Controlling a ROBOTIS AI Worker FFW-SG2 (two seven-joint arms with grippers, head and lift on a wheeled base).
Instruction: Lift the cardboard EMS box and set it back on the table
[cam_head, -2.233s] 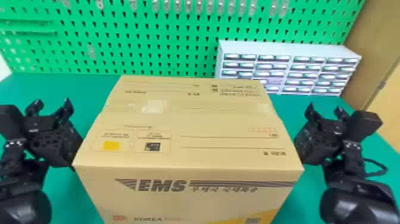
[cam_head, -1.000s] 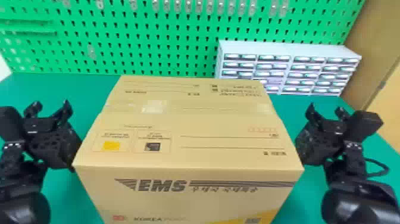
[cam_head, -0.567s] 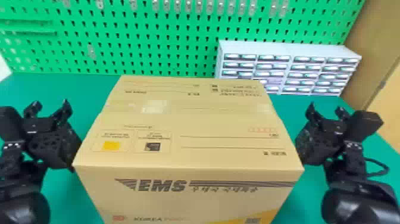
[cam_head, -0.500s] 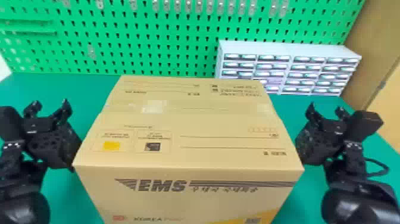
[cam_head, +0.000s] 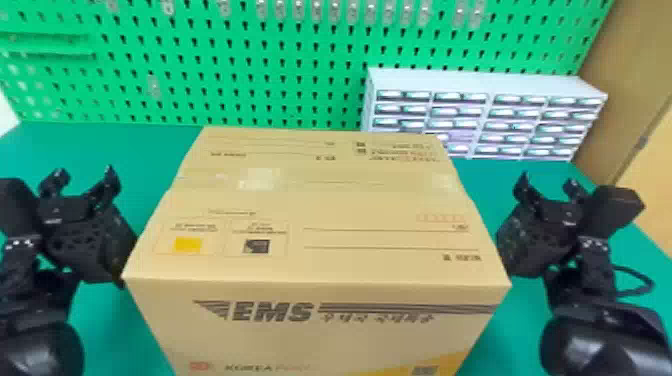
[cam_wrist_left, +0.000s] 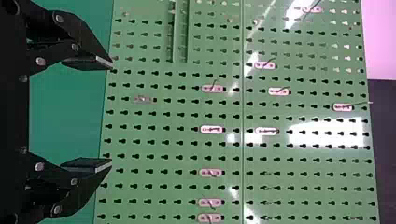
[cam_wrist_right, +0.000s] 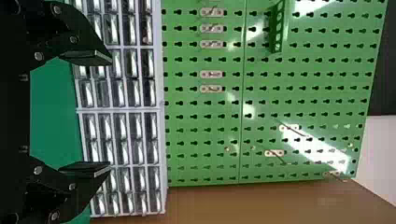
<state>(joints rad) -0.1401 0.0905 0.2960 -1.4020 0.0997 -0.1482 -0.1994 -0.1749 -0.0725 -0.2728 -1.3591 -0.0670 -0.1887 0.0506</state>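
Hardly any movement is being shown since the earlier frames: the cardboard EMS box (cam_head: 345, 205) is being kept in the same place, and both arms are being held almost exactly as before. Behind it a green pegboard (cam_head: 250, 75) is being seen, and below that a green table (cam_head: 105, 145), over whose middle the box is being presented; whether its base is touching the tabletop is being hidden by its own front. Its long axis is being laid from left to right, its front panel is being turned towards the robot, and the large dark lettering (cam_head: 272, 311) there is being shown upright. On its top, the print is being shown upside down. Beyond its far right corner, a pale drawer unit (cam_head: 480, 82) is being backed by the pegboard. Just beside the box, the left gripper (cam_head: 83, 172) is being held at the left and the right gripper (cam_head: 548, 179) at the right, both being pointed towards the pegboard. Nothing is being gripped: in the wrist views, the left gripper's (cam_wrist_left: 112, 114) fingers are being kept wide apart, and the right gripper's (cam_wrist_right: 111, 112) are being spread likewise.
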